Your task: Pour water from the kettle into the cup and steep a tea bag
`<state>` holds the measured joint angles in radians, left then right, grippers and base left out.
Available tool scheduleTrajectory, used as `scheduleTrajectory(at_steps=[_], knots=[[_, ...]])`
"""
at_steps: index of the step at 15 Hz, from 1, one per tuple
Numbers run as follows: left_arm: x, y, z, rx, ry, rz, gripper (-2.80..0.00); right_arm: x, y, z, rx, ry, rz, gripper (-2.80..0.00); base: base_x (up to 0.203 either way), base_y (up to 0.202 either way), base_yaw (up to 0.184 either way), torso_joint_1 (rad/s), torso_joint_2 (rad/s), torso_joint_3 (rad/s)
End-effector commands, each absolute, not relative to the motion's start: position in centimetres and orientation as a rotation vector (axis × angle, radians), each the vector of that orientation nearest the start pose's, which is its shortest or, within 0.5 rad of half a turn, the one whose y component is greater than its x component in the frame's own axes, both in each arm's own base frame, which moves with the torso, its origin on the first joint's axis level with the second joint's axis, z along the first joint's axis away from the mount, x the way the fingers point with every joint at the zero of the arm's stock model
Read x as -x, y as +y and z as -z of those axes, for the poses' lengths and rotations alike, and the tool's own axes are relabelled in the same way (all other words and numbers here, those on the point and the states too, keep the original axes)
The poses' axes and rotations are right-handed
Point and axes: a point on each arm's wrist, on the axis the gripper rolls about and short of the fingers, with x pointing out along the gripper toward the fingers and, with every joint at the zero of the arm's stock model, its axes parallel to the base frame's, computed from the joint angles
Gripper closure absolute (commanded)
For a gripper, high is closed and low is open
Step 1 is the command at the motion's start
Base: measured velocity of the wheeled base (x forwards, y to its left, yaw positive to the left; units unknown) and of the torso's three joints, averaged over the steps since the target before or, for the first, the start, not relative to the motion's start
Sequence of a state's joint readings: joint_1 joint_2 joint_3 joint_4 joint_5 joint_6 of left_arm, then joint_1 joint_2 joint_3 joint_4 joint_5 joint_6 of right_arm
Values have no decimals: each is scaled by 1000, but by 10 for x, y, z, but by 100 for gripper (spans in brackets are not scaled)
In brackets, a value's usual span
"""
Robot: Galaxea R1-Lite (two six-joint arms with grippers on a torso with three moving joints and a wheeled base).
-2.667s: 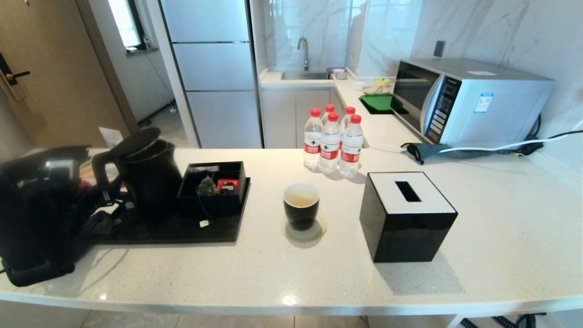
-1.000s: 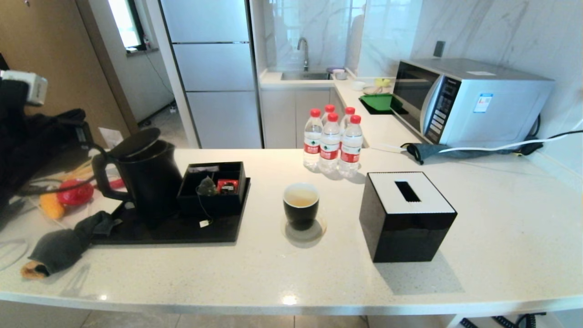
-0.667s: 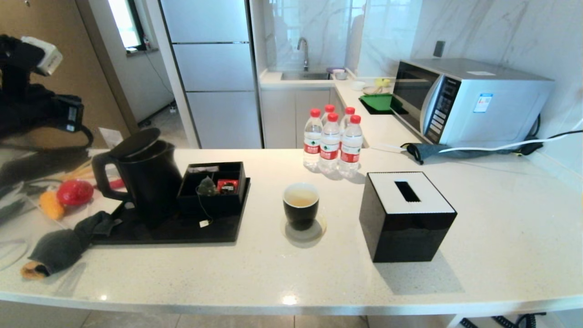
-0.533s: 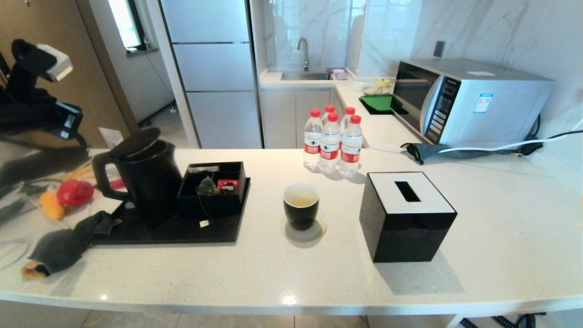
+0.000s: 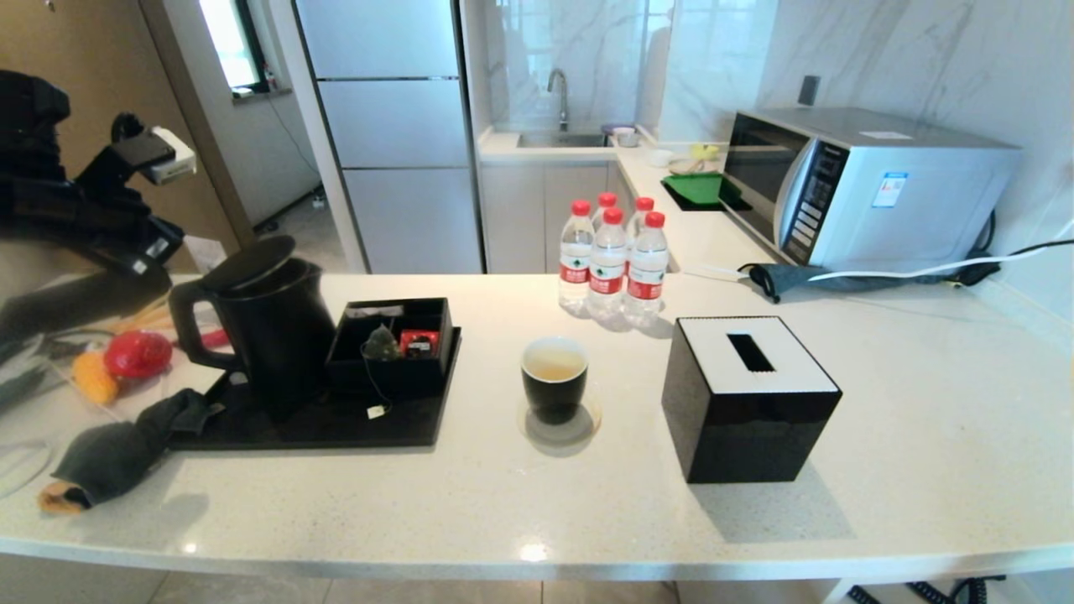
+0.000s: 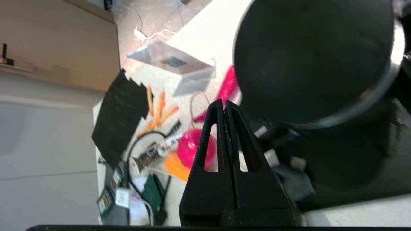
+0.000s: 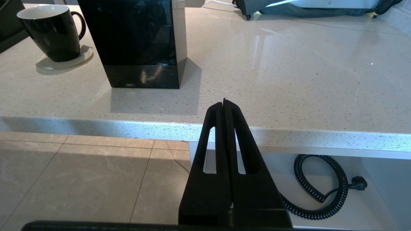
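Far left, the left gripper (image 6: 224, 103) hangs in the air above the clutter beside the kettle (image 5: 267, 331), fingers pressed flat together and holding nothing. One kettle, lid tilted, sits on the black tray (image 5: 336, 424). Next to it on the same tray there's one compartment box (image 5: 394, 344) with one tea bag (image 5: 382, 344) inside, its string trailing over the front down to the tag, plus one small red packet (image 5: 419, 342); can't read its print. One cup (image 5: 555, 377) stands on a coaster mid-counter. Behind it, five red-capped water bottles (image 5: 609, 260), labels too small to read. One tissue box (image 5: 749, 396) further right, then one microwave (image 5: 864, 189). The right gripper (image 7: 224, 102) sits above the counter's edge, pinched closed, empty.
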<state>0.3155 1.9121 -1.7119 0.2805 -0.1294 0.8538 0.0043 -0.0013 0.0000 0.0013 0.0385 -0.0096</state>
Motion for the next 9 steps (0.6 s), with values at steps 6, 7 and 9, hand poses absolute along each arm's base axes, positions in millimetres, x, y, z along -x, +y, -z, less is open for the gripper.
scheduleTrajectory(at_steps=[6,7,9], knots=[[-391,101,-254,-717,506,145,0,23,1,-75,9,1,-44,0,0,0,0,0,0,0],[-392,98,-250,-709,521,171,0,23,1,-75,11,1,-43,0,0,0,0,0,0,0],[-394,93,-248,-703,534,206,0,23,1,-75,9,1,-43,0,0,0,0,0,0,0]])
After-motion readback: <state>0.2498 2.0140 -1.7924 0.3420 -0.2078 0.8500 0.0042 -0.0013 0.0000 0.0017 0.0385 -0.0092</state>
